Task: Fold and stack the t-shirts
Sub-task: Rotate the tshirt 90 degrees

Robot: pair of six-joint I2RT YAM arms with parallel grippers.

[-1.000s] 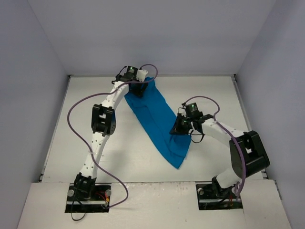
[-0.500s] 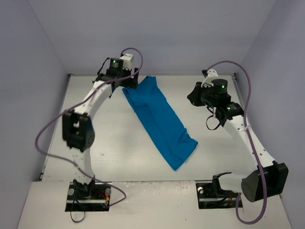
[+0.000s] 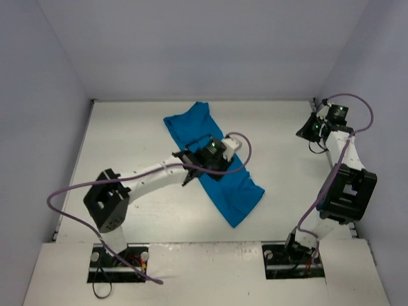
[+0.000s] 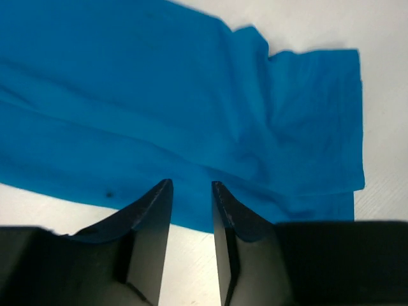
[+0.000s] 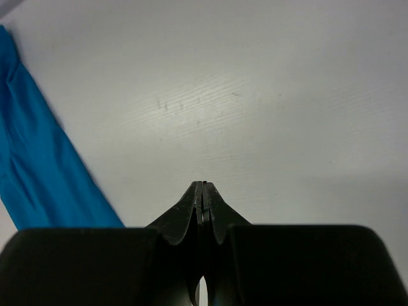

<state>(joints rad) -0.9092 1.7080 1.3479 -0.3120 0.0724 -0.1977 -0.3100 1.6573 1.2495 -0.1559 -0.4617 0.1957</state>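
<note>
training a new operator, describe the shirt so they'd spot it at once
On the white table, look to the middle. A bright teal-blue soft fabric t-shirt, folded into a long strip, lies diagonally, beneath the left arm's tool. It is the only cloth in view.

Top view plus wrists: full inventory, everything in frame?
t-shirt: 1, teal-blue, folded into a long strip lying diagonally across mid-table
table: 1, white, under everything
walls: 3, pale grey-lilac, left, far and right of the table
left arm: 1, white with black joints, reaching in over the strip's middle
right arm: 1, white with black joints, raised at the far right corner
left gripper: 1, black, open, at the strip's long edge, not gripping it
right gripper: 1, black, shut, empty, over bare table right of the t-shirt
</note>
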